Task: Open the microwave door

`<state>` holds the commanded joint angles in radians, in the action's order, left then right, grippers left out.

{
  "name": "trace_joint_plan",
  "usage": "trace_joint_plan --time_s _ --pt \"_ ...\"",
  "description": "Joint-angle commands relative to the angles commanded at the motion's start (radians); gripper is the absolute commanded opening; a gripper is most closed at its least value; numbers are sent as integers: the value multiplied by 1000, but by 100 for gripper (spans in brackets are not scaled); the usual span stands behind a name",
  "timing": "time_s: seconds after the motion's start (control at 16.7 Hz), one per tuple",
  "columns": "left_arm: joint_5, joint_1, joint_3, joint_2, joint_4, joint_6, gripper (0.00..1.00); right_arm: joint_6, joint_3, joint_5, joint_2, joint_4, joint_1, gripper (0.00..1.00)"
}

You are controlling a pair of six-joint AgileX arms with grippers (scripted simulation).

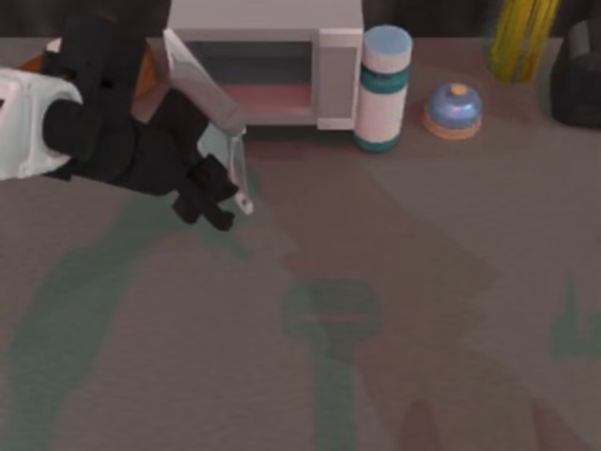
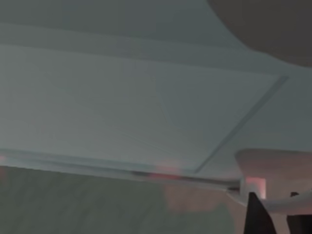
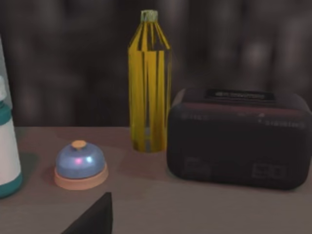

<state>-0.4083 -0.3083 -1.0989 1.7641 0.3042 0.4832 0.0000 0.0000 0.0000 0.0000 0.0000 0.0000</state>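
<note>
Left claw (image 1: 218,202) first: pinched nearly closed, by the look of it on the free edge of the door (image 1: 202,80), low at the corner farthest from the hinge. Two dark fingertips (image 2: 256,214) in the left wrist view, with a pale strip of the door's edge running between them (contact itself hard to confirm from above). Held there for leverage, most likely: farthest from the hinge means the least effort to swing the panel, and keeps the arm out of the opening.

Outward from the claw: door standing at a wide angle to the front of the microwave (image 1: 272,19), hinged at the left side, free edge out over the desk (image 1: 423,282) towards the camera. Grey window filling most of the left wrist view, so close in and nearly flat on. Cavity exposed, pinkish floor showing, control panel to the right of it.

Judged well along: open already, though perhaps not fully. Continuing would call for an arc around the hinge, not a straight pull, or risk the edge slipping out.

Right arm parked, absent from the top view.
</note>
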Motion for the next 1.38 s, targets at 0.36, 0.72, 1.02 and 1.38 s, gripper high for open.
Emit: trace_joint_plan --time_s 0.36,0.72,1.02,1.38 --pt "0 0 0 0 0 0 0 0 0 0 0 0 0 100" --pt "-6 -6 4 -1 1 -4 0 0 0 0 0 0 0 100" --pt "-30 15 -2 1 24 44 0 0 0 0 0 0 0 100" --pt "-60 40 -9 1 50 100 0 0 0 0 0 0 0 100"
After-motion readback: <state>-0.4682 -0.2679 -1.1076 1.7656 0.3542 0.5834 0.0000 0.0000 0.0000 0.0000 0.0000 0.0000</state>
